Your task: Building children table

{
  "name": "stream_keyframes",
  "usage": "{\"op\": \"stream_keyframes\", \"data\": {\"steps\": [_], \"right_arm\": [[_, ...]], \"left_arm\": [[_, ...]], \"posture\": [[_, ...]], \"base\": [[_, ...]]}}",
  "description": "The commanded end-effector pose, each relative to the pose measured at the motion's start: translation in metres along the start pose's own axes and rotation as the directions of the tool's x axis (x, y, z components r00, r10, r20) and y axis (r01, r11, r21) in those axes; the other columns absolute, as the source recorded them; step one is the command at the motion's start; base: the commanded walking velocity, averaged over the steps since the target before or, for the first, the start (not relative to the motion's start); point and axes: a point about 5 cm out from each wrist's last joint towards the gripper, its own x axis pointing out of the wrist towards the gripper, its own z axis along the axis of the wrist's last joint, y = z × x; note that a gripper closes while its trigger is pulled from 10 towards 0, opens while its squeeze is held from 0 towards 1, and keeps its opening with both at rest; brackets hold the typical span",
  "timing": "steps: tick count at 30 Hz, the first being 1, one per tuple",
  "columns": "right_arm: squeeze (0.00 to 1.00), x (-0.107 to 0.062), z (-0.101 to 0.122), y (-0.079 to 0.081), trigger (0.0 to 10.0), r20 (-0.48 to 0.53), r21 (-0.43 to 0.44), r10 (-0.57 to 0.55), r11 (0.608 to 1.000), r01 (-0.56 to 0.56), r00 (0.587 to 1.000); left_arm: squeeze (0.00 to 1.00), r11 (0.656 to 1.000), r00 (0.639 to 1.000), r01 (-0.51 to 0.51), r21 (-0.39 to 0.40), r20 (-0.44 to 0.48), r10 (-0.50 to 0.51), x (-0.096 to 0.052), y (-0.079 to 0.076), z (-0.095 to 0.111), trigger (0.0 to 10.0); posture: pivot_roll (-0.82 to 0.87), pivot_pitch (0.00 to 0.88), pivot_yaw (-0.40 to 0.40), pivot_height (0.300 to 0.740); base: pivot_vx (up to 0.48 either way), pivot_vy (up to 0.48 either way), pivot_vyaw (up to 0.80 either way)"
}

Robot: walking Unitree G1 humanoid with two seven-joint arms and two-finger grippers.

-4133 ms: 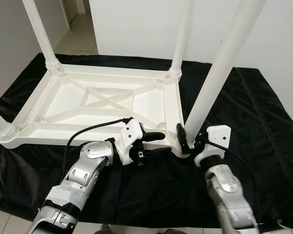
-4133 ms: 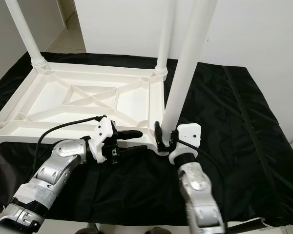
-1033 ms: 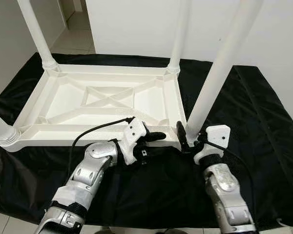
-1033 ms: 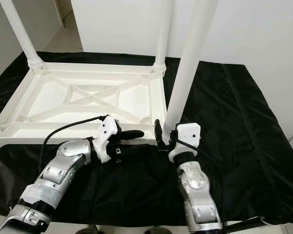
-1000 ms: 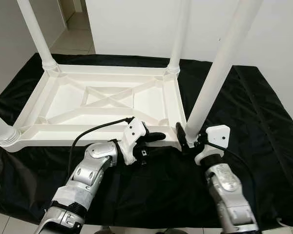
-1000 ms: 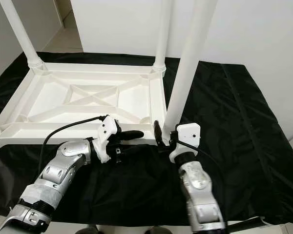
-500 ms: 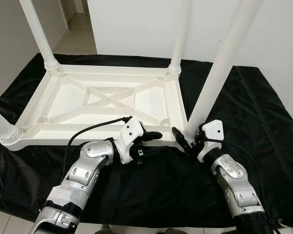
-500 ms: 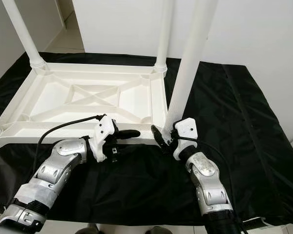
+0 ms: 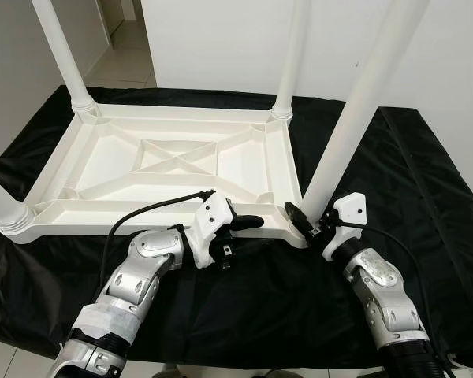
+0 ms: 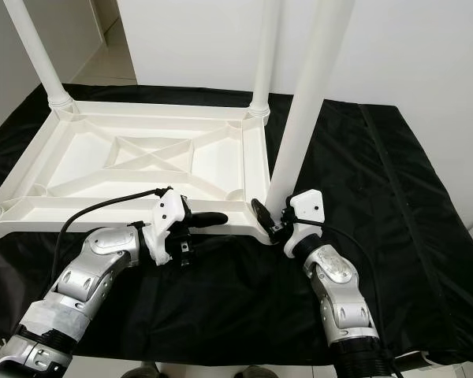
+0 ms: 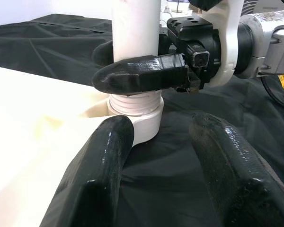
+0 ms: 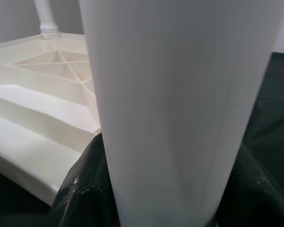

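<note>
A white children's table (image 9: 102, 161) lies upside down on a black cloth. Its near right leg (image 9: 355, 110) stands upright in the corner socket (image 11: 135, 120). My right gripper (image 9: 307, 221) is shut on this leg just above the socket, and one black finger (image 11: 142, 75) crosses the front of it. In the right wrist view the leg (image 12: 175, 94) stands between the dark fingers (image 12: 80, 189). My left gripper (image 9: 248, 232) is open at the table's near rim, left of that corner. One finger (image 11: 102, 165) lies on the rim, the other (image 11: 227, 161) over the cloth.
Three more white legs stand up: far left (image 9: 63, 55), far right (image 9: 290, 63), near left (image 9: 0, 205). The black cloth (image 9: 426, 173) covers the low platform to its edges. A white wall stands behind, with tiled floor (image 9: 126, 47) at the far left.
My right forearm has swung out to the right and the gripper has turned around the leg's base, keeping hold. The left gripper has stayed at the rim.
</note>
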Motion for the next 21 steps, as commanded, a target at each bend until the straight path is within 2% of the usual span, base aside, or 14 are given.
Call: {"op": "stream_keyframes", "data": {"steps": [1,3,4,6,10,12,15,17,21], "right_arm": [[0.0,-0.002,-0.003,0.004,10.0,-0.015,0.025,-0.001,1.0,0.001,1.0],[0.0,-0.003,-0.001,0.004,10.0,-0.003,0.026,-0.052,0.998,0.052,0.999],[0.0,-0.004,-0.002,0.004,10.0,-0.028,-0.012,-0.125,0.992,0.125,0.992],[0.0,-0.004,-0.004,0.004,10.0,-0.051,-0.028,-0.161,0.987,0.16,0.986],[0.0,-0.003,-0.004,0.011,10.0,-0.066,0.01,-0.277,0.96,0.278,0.959],[0.0,-0.002,-0.005,0.014,10.0,-0.072,0.012,-0.296,0.955,0.298,0.952],[0.0,-0.001,-0.008,0.021,10.0,-0.098,0.057,-0.418,0.904,0.424,0.903],[0.0,-0.001,-0.008,0.021,10.0,-0.098,0.057,-0.418,0.904,0.424,0.903],[0.0,0.003,-0.01,0.038,10.0,-0.098,0.107,-0.548,0.824,0.556,0.831]], "left_arm": [[0.0,0.999,0.999,0.037,-0.004,-0.006,-0.037,0.001,-0.004,-0.001,10.0],[0.0,0.999,0.999,0.038,-0.005,-0.004,-0.038,0.002,-0.004,0.0,10.0],[0.0,0.999,0.999,0.039,-0.006,-0.002,-0.039,0.004,-0.004,0.0,10.0],[0.0,0.999,0.999,0.041,-0.006,-0.001,-0.041,0.004,-0.005,0.0,10.0],[0.0,0.999,0.999,0.049,-0.008,-0.002,-0.049,0.005,-0.005,0.0,10.0],[0.0,0.999,0.999,0.051,-0.007,-0.004,-0.051,0.005,-0.005,0.0,10.0],[0.0,0.998,0.998,0.058,-0.008,-0.005,-0.058,0.005,-0.005,0.0,10.0],[0.0,0.998,0.998,0.058,-0.008,-0.005,-0.058,0.005,-0.005,0.0,10.0],[0.0,0.998,0.998,0.056,-0.01,-0.005,-0.056,0.004,-0.005,0.0,10.0]], "posture": [[-0.01,0.007,-0.01,0.74],[-0.02,0.007,-0.009,0.74],[-0.02,0.005,-0.009,0.74],[-0.02,0.006,-0.005,0.74],[-0.03,0.007,0.001,0.74],[-0.03,0.006,0.002,0.74],[-0.03,0.006,0.001,0.74],[-0.03,0.006,0.001,0.74],[-0.03,0.007,-0.001,0.74]], "base": [[0.0,0.0,0.0],[0.0,0.0,0.0],[0.0,0.0,0.0],[0.0,0.0,0.0],[0.0,0.0,0.0],[0.0,0.0,0.0],[0.0,0.0,0.0],[0.0,0.0,0.0],[0.0,0.0,0.0]]}}
